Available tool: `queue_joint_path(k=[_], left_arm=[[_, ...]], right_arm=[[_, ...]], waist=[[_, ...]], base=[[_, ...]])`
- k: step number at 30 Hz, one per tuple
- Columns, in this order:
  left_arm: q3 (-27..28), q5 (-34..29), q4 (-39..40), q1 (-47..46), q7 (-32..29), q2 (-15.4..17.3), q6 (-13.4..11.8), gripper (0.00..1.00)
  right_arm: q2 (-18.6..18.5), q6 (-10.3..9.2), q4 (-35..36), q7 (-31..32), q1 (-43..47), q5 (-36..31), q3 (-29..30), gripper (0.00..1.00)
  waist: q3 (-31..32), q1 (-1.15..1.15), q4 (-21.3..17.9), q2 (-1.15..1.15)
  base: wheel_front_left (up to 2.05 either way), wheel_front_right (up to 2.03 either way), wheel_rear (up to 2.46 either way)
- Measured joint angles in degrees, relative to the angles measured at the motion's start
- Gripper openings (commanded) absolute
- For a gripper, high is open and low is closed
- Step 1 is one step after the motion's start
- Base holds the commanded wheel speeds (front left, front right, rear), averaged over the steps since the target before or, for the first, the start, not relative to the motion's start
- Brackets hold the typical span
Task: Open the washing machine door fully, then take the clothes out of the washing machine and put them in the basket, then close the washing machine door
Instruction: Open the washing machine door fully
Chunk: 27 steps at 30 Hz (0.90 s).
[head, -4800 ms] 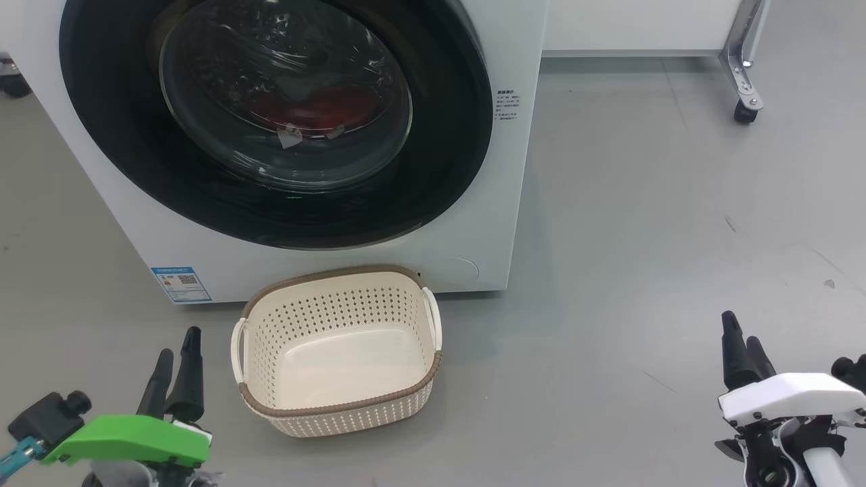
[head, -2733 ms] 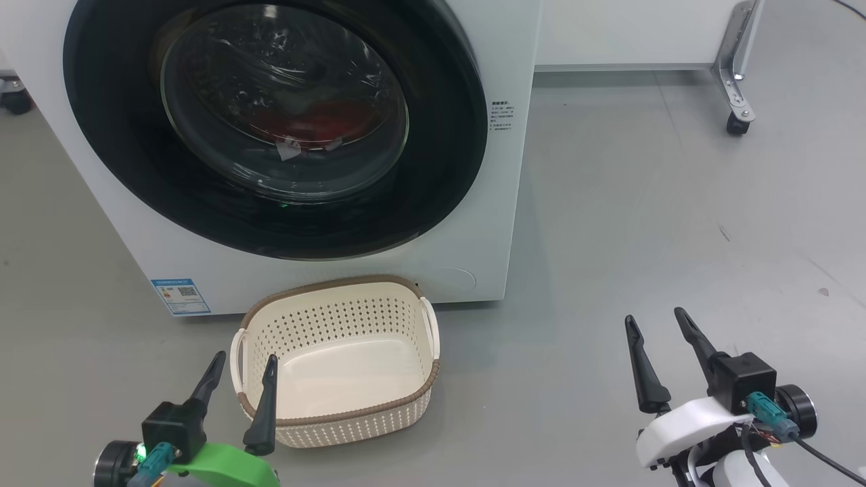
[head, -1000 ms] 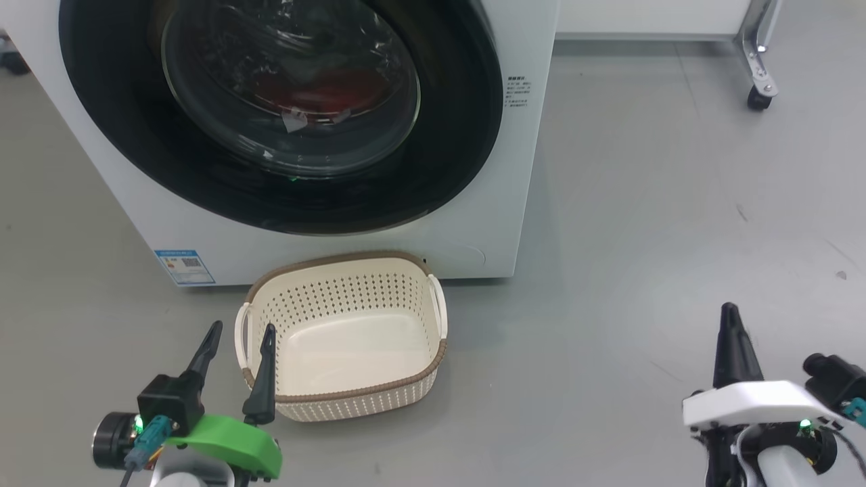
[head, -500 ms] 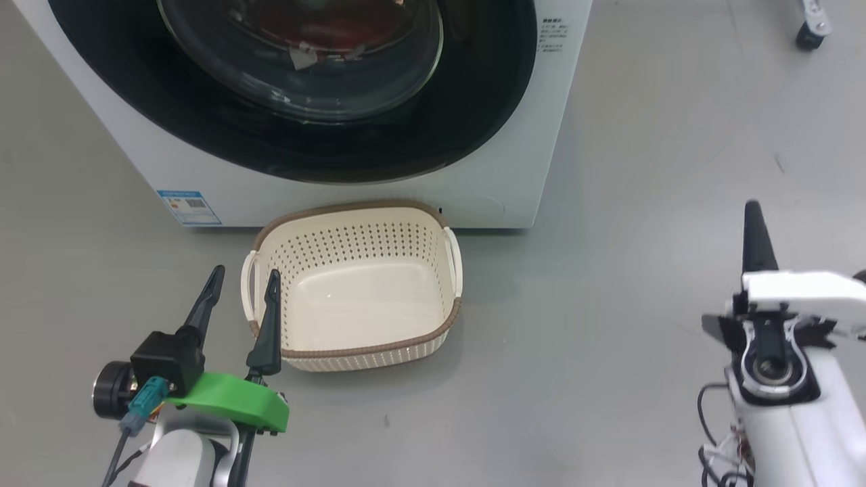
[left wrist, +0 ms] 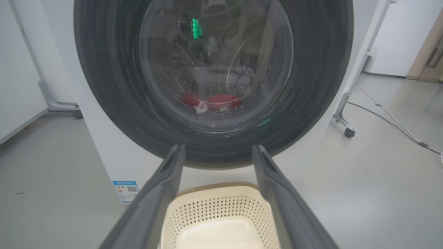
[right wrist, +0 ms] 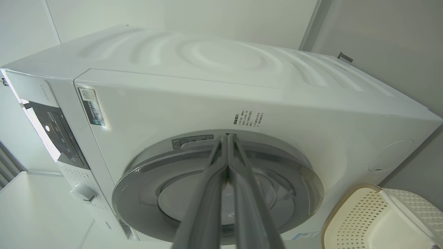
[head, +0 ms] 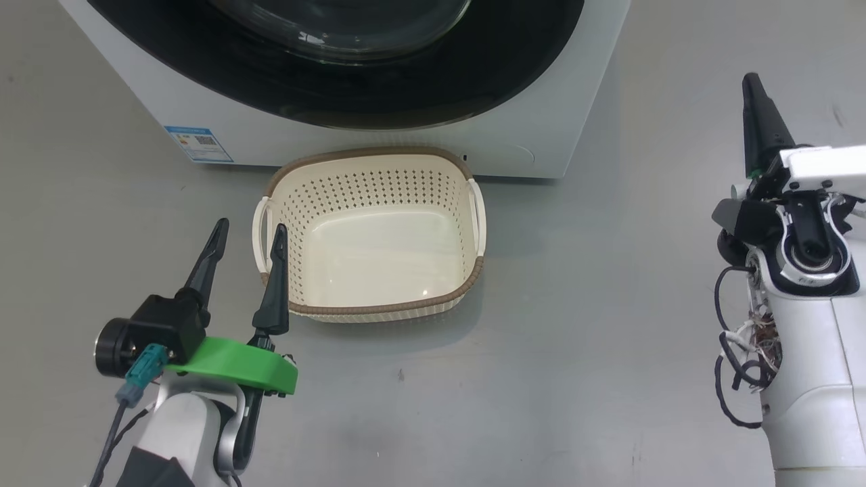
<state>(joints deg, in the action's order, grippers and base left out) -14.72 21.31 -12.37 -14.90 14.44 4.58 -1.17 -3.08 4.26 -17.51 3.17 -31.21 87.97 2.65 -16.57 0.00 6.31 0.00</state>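
The washing machine (head: pixel 568 128) stands at the top of the head view, and its door (head: pixel 406 101) with the black rim sits flush against the front. Through the glass in the left wrist view the red clothes (left wrist: pixel 216 101) lie low in the drum. The cream basket (head: pixel 379 179) stands empty on the floor against the machine's foot. My left gripper (head: pixel 249 228) is open beside the basket's left handle, holding nothing. My right gripper (head: pixel 752 84) is shut and empty, out to the right of the machine. In the right wrist view my right gripper (right wrist: pixel 226 137) points at the door's rim (right wrist: pixel 304 173).
Grey floor spreads to the right of the basket. A metal leg on a caster (left wrist: pixel 346 121) and a white cable (left wrist: pixel 391 124) lie right of the machine. A blue-and-white sticker (head: pixel 198 143) marks its lower left, and a control panel (right wrist: pixel 55 135) its front.
The head camera has tilted down, so the machine and basket sit higher in the picture. My right gripper, now shut, has moved forward toward the machine. The left gripper stays open by the basket.
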Motion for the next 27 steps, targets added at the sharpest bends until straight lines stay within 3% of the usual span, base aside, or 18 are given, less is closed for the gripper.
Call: queue_joint_path(k=[18,27], left_arm=[[-2.5,-1.3,1.3,-4.3,0.0,-1.5,1.7,1.00],[-3.1,-1.3,2.0,-5.8,0.0,-1.8,2.1,1.00]], right_arm=[[-7.2,-2.98,-4.1,11.7,-14.6,3.5,-0.5,0.00],[-8.6,-4.63,-5.2,16.1,-22.8,3.9,-2.8,0.00]], waist=[[-6.4,0.00,4.6,0.00],[-9.4,0.00,6.9,0.00]], base=[[0.00,0.00,0.00],[0.00,0.00,0.00]])
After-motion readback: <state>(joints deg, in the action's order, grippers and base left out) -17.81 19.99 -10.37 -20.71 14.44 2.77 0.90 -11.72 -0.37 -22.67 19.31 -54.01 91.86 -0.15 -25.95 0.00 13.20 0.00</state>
